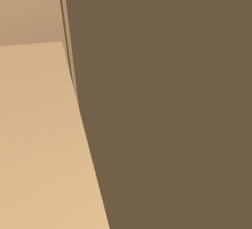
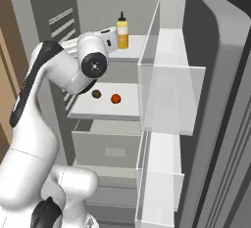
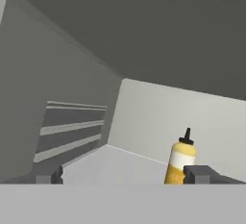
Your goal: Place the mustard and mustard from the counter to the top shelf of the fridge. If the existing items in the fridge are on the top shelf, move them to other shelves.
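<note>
The mustard bottle [image 2: 122,34] looks like smooth amber-yellow plastic with a matt dark nozzle. The fridge [image 2: 215,100] has flat grey walls — matt, no sheen — and its top shelf [image 2: 132,43] is a smooth white slab. At 3 o'clock in the right base view, the door racks [image 2: 169,95] look like clear, glossy plastic. The robot arm [image 2: 54,90] is smooth white shell — faintly glossy — with dark joints.

- arm [image 2: 44,139] is faintly glossy, mostly white, chunky rounded links, kinda tube-shaped
- black band along the upper link, around 10 o'clock of the right base view
- round dark grey joint cap [image 2: 94,64] with a small lighter hub in the middle
- another dark joint ring down at 7 o'clock
- gripper [image 3: 122,175] finger tips are small, blocky, dark grey
</note>
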